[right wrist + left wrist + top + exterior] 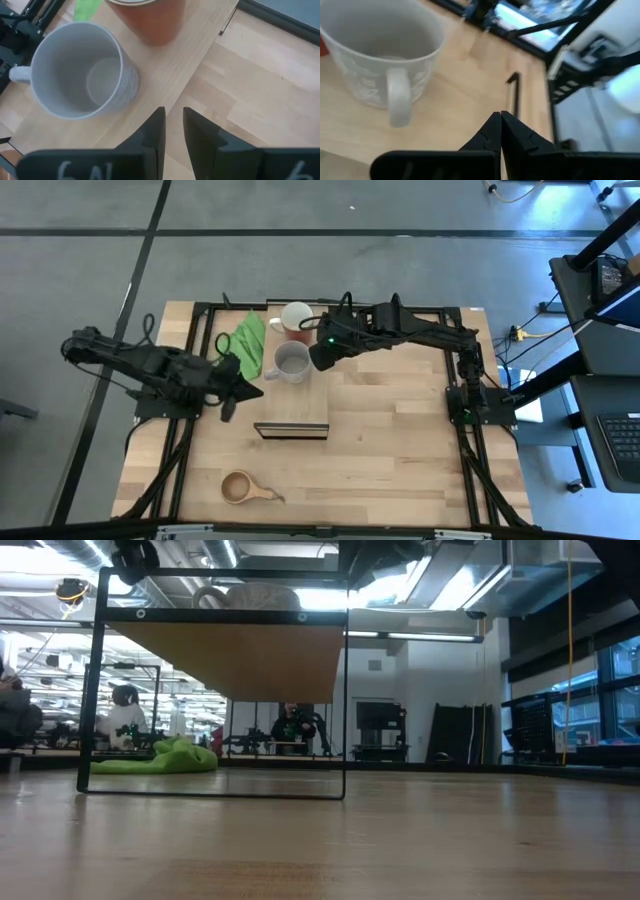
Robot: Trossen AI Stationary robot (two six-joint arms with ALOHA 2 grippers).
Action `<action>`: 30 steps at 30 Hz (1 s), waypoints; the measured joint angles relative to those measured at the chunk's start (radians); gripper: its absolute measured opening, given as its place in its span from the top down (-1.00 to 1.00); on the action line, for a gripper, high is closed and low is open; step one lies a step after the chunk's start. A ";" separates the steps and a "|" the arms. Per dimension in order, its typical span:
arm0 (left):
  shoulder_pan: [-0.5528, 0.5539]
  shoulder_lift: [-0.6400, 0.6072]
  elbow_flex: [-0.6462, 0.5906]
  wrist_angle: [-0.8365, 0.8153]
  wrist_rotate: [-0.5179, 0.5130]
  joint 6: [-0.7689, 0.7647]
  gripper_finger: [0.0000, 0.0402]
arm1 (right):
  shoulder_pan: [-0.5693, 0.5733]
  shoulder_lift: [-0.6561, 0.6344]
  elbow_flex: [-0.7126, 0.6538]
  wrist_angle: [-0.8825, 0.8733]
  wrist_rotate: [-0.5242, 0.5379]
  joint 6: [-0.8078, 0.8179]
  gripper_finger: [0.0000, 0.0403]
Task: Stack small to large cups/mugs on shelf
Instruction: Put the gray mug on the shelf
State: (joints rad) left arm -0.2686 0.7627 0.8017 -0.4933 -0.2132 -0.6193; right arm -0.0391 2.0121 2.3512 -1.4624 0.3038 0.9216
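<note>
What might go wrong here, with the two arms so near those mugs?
The grey mug and red mug stand close together; the right gripper, hovering beside them with fingers only narrowly apart, might knock one while reaching for the other. The left gripper, shut, points toward the grey mug from the other side, so the arms could bump.

Two dark jointed arms (green light on right arm).

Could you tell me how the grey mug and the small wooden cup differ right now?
The grey mug is taller with a looped handle; the wooden cup is lower, brown, with a long straight handle. The grey mug stands near the red mug by the right tool; the wooden cup sits alone near the table's front edge. Both are upright and look empty.
</note>
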 joint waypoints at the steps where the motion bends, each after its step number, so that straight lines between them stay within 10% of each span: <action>1: -0.010 0.015 0.000 0.000 -0.028 0.000 1.00 | 0.000 0.000 0.000 0.000 -0.002 -0.006 0.66; 30: 0.125 0.082 0.000 -0.076 -0.122 0.132 1.00 | 0.037 0.000 0.000 0.006 -0.010 0.065 0.66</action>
State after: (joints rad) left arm -0.1433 0.8444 0.8017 -0.5690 -0.3355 -0.4876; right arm -0.0017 2.0121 2.3512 -1.4559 0.2939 0.9863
